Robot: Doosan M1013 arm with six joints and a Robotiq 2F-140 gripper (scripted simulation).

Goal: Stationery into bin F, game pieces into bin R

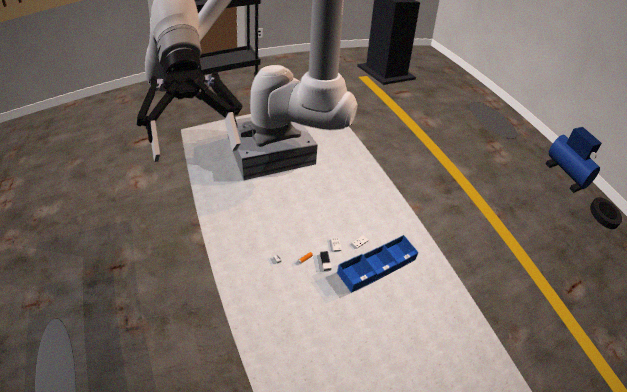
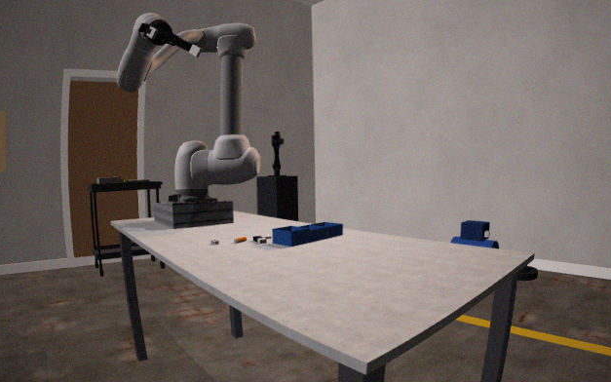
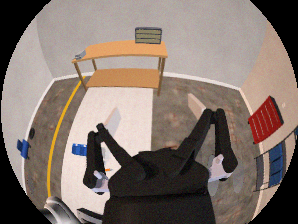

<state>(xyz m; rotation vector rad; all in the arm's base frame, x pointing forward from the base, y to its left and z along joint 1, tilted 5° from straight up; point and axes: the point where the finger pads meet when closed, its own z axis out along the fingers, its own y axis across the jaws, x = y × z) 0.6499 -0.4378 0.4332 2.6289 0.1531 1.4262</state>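
Observation:
My gripper (image 1: 194,137) is wide open and empty, high above the table's far left corner near the arm's base; it also shows in the exterior view (image 2: 171,38) and in the wrist view (image 3: 158,179). A row of three joined blue bins (image 1: 379,262) stands mid-table, with small white labels that I cannot read. Left of it lie a small grey-white piece (image 1: 276,259), an orange marker-like stick (image 1: 305,257) and a black-and-white block (image 1: 325,260). Two white domino-like tiles (image 1: 335,244) (image 1: 360,242) lie just behind the bins.
The arm's dark base block (image 1: 275,150) stands at the far end of the table. A black cart (image 2: 122,214) stands behind the table. A blue machine (image 1: 575,157) and a black tyre (image 1: 606,213) lie on the floor at right.

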